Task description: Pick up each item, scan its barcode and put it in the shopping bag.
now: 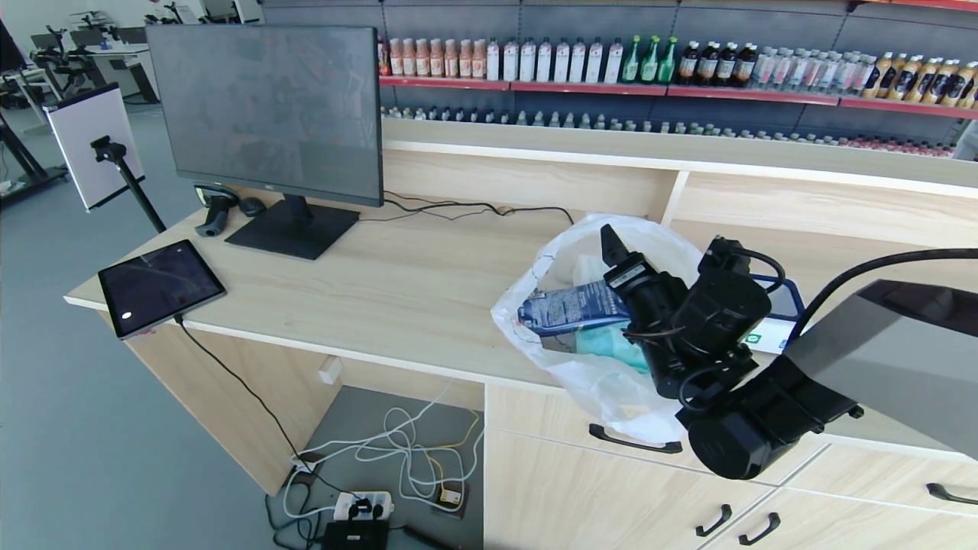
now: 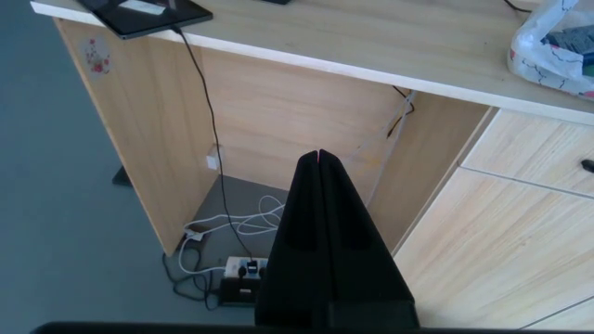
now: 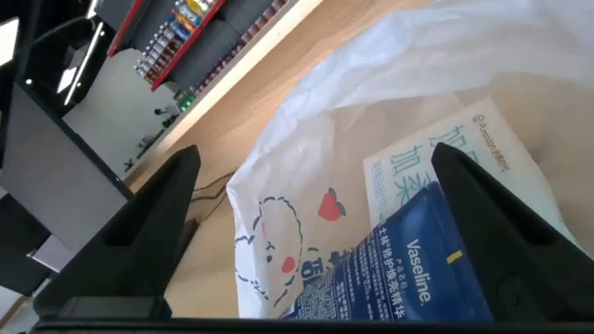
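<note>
A white plastic shopping bag [image 1: 603,382] stands open on the wooden counter [image 1: 397,283] at the right. Inside lie a blue packet [image 1: 571,308] and a teal item [image 1: 611,344]. My right gripper [image 1: 617,256] hangs over the bag's mouth. In the right wrist view its fingers [image 3: 139,232] stand wide apart, so my right gripper [image 3: 316,158] is open just above the blue packet [image 3: 408,274] and a pale packet [image 3: 445,158] under it. My left gripper [image 2: 318,158] is shut on nothing, low beside the counter front, with the bag [image 2: 557,51] far off.
A monitor [image 1: 267,114] stands at the counter's back left with a handheld scanner [image 1: 216,215] and mouse [image 1: 250,206] beside it. A tablet [image 1: 160,286] lies at the left corner. Cables and a power strip [image 1: 365,506] sit under the counter. Drawers [image 1: 634,473] lie below the bag.
</note>
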